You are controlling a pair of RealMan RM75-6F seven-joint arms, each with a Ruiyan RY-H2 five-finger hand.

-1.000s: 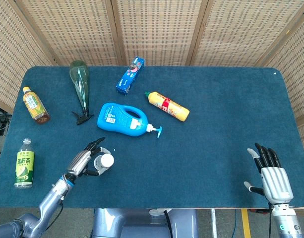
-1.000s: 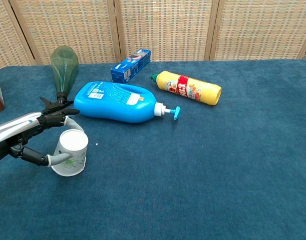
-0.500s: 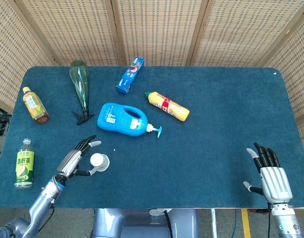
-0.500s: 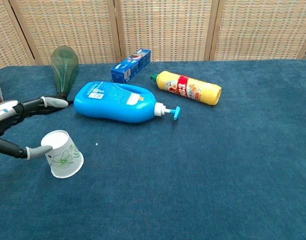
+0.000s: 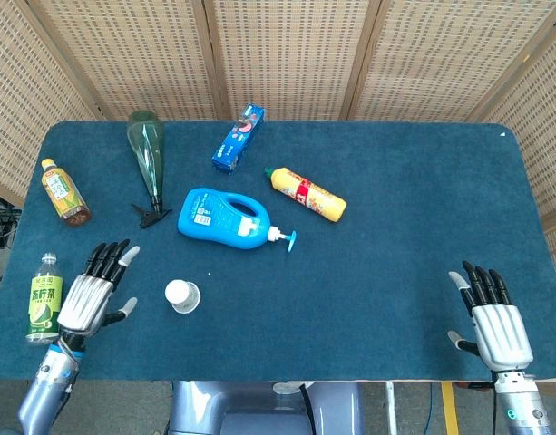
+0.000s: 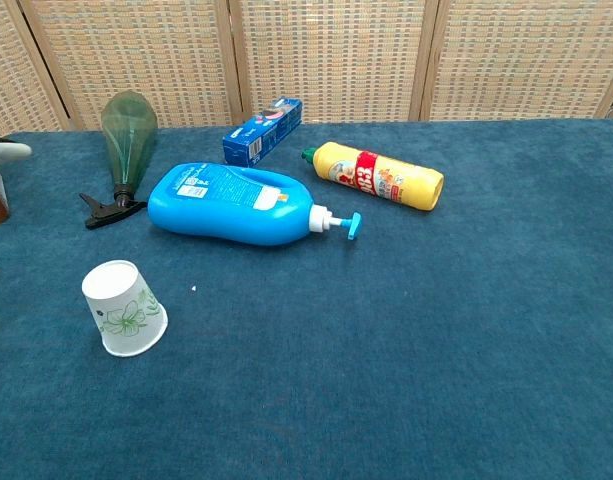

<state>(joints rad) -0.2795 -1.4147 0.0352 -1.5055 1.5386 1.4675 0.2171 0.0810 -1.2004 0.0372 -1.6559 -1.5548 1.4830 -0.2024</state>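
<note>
1. Just to the right of my left hand [image 5: 92, 294] stands the paper cup [image 5: 181, 295], upside down on the blue table [image 5: 395, 227], apart from my fingers.
2. My left hand holds nothing, fingers spread.
3. Beside that hand's other side lies a green tea bottle [image 5: 44, 300]; beyond it, an amber tea bottle [image 5: 64, 192].
4. Beyond the cup lie a blue detergent bottle [image 5: 225, 218], a green spray bottle [image 5: 147, 161], a yellow bottle [image 5: 306, 193] and a toothpaste box [image 5: 238, 139].
5. My right hand [image 5: 495, 326] lies spread and free, well apart at the near edge.
</note>
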